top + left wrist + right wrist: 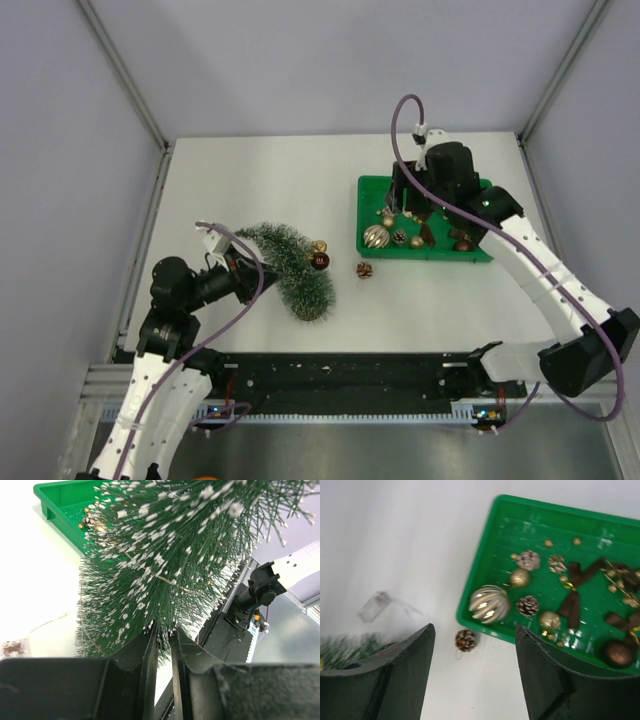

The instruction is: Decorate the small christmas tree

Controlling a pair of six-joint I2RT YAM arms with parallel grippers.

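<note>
The small christmas tree (290, 262) curves over the table left of centre, its wide end near the front. A dark red ball (320, 261) and a gold one (318, 246) hang on it. My left gripper (238, 265) is at the left side of the tree's middle. In the left wrist view its fingertips (164, 632) stand a narrow gap apart, with a few bristles of the tree (165, 555) between them. My right gripper (408, 205) hovers over the left part of the green tray (372, 185). In the right wrist view it (475, 630) is open and holds nothing.
The tray (540, 525) holds a ribbed silver ball (489, 603), pine cones, gold balls and brown bows. A loose pine cone (465, 640) lies on the table just outside the tray (364, 269). A small clear battery box (374, 606) lies near the tree.
</note>
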